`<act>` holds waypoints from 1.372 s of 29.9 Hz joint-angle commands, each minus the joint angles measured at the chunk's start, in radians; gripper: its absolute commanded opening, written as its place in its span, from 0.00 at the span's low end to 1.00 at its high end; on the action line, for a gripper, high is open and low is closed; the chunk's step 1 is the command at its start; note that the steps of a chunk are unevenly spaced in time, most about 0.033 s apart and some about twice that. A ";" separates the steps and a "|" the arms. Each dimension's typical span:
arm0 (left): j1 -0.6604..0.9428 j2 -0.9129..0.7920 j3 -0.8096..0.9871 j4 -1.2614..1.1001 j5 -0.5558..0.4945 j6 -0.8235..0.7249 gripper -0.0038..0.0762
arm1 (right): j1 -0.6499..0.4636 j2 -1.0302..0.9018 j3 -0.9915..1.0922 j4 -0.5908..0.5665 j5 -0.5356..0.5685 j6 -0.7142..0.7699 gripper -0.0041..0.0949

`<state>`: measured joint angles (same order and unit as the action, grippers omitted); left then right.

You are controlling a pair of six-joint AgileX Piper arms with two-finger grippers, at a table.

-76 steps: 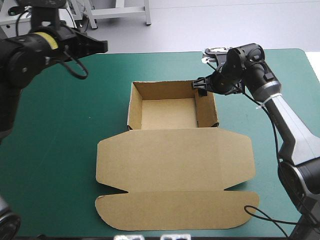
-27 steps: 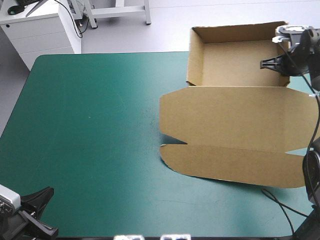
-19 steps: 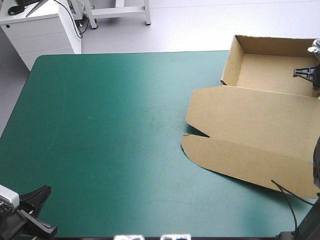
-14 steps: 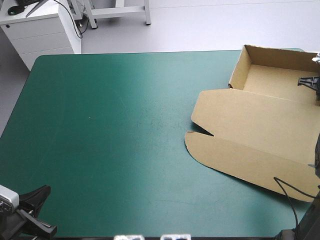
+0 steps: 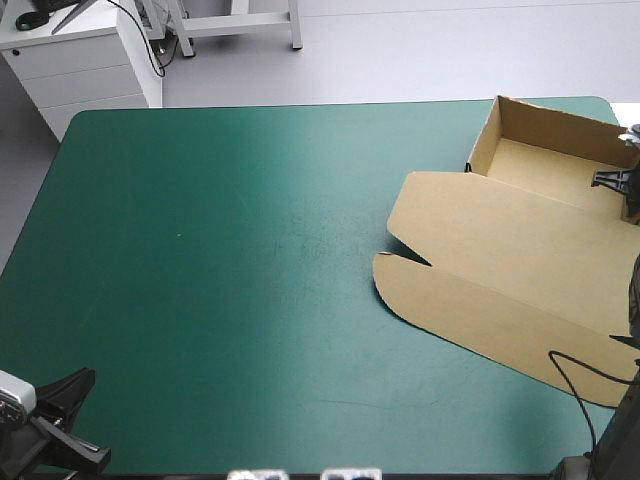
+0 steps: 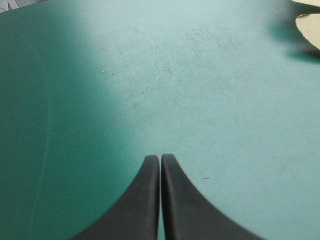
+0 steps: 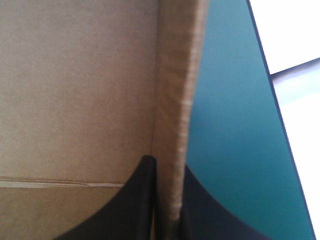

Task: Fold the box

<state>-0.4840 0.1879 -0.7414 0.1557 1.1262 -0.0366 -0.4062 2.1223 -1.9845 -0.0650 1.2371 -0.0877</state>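
Note:
The brown box point(image 5: 500, 270) lies at the table's right side as an open tray with its lid flat toward the front. It is turned a little, and its far right part runs out of the high view. My right gripper point(image 5: 612, 180) is at the tray's right wall. In the right wrist view the gripper point(image 7: 167, 167) is shut on the box, one black finger on each side of the upright wall point(image 7: 175, 110). My left gripper point(image 5: 62, 415) is raised over the table's near left corner, far from the box. Its fingers point(image 6: 160, 167) are shut with nothing between them.
The table's right edge point(image 7: 280, 125) runs close beside the gripped wall, with pale floor beyond it. A rounded corner of the box lid point(image 6: 310, 22) shows far ahead of the left gripper. Bare teal-green cover point(image 5: 220, 250) spreads left of the box.
The box has been dragged from the table's middle to its right side and turned slightly, with the right gripper on its wall. The left arm went from far left to the near left corner and then stayed.

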 commanded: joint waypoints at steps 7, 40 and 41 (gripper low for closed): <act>-0.007 0.015 -0.021 0.001 -0.061 0.000 0.04 | -0.071 -0.077 -0.024 0.145 0.011 -0.068 0.71; -0.007 0.015 -0.021 -0.079 -0.068 -0.004 0.04 | 0.183 -1.434 0.689 0.551 -0.152 -0.333 0.02; -0.007 0.015 -0.021 -0.079 -0.068 -0.004 0.04 | 0.183 -1.477 0.732 0.551 -0.153 -0.333 0.02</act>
<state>-0.4840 0.1879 -0.7414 0.0818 1.1292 -0.0336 -0.2262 0.7361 -1.3257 0.4820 1.1639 -0.4103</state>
